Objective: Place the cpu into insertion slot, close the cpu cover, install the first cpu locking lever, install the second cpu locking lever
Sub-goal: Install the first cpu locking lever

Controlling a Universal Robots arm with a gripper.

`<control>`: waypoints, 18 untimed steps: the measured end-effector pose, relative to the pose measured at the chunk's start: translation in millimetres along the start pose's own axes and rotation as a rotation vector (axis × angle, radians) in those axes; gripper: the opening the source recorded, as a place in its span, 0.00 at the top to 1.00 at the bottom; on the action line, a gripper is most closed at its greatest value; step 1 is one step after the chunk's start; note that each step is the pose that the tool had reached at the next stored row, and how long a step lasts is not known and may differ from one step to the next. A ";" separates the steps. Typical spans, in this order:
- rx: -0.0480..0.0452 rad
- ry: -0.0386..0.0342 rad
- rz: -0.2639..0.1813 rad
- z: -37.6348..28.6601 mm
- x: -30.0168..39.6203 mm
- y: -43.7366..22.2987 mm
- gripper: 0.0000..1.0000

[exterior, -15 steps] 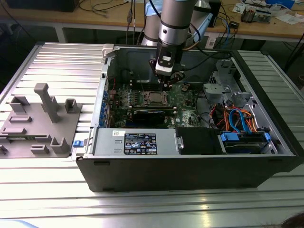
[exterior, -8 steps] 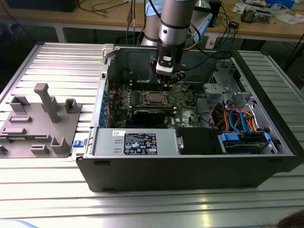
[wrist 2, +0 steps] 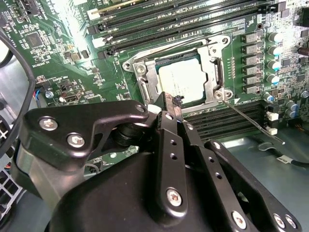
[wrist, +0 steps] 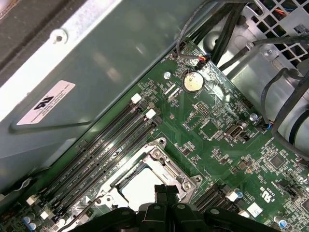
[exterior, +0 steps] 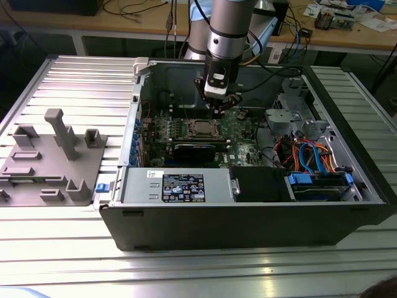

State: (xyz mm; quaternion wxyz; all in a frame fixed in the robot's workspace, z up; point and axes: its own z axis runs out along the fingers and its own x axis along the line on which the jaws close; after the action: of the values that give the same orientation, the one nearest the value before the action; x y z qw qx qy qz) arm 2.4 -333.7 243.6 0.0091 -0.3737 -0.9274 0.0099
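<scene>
Though partly hidden behind its body, pincer (wrist 2: 171,104) tips together, empty, at edge of the cpu cover (wrist 2: 211,72), cpu (wrist 2: 186,79) beneath.

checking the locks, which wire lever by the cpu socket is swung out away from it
The lever angling off the cpu cover corner, out across the black memory slots. The other lever runs close along the cover's edge.

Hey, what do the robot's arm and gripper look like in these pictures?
In the exterior view the arm is a round silver-grey tube with a darker ring, ending in a black wrist block that bears a white label. In the second wrist view the gripper is matt black, with flat jointed link bars, silver screw heads and rows of small holes.
</scene>
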 end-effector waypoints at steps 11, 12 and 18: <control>0.0017 -0.0018 -0.014 0.0 0.0 0.0 0.89; 0.0018 -0.0020 -0.016 0.0 0.0 0.0 0.89; 0.0029 -0.0032 -0.024 0.0 0.0 0.0 0.89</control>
State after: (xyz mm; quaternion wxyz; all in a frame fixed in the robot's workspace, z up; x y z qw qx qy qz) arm 2.4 -333.7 243.6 0.0083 -0.3624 -0.9319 0.0118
